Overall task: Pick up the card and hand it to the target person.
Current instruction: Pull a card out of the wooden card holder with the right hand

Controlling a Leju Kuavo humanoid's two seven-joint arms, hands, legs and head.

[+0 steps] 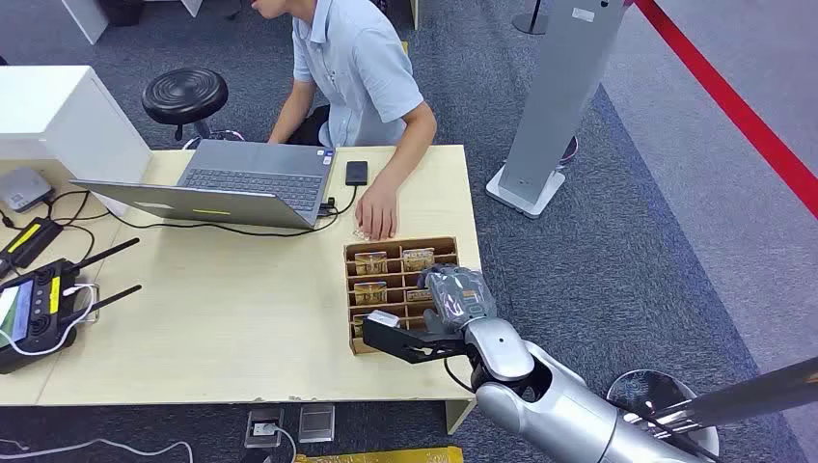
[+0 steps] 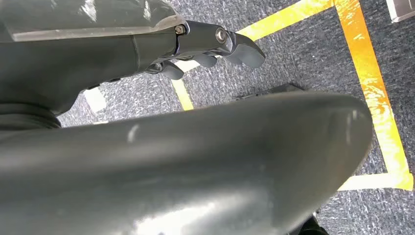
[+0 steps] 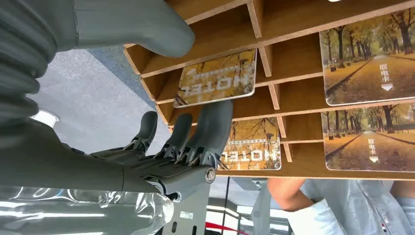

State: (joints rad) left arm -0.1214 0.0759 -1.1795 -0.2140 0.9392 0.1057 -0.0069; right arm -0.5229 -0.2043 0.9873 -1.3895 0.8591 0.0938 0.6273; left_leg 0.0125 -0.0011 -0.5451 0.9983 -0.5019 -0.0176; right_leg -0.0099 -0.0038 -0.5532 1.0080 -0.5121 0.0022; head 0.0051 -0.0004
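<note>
A wooden card tray with several compartments sits at the table's right end. Hotel cards with autumn tree pictures lie in it. My right hand hovers over the tray's right side, holding nothing. In the right wrist view its fingers reach between two HOTEL cards, thumb spread apart above; whether a fingertip touches a card is unclear. The person sits across the table, one hand resting just beyond the tray. My left hand hangs over the carpet, fingers loosely bent, empty.
A laptop and a small black box cabled to it lie in front of the person. A remote controller with antennas sits at the table's left edge. A black stool and a white floor stand flank the table.
</note>
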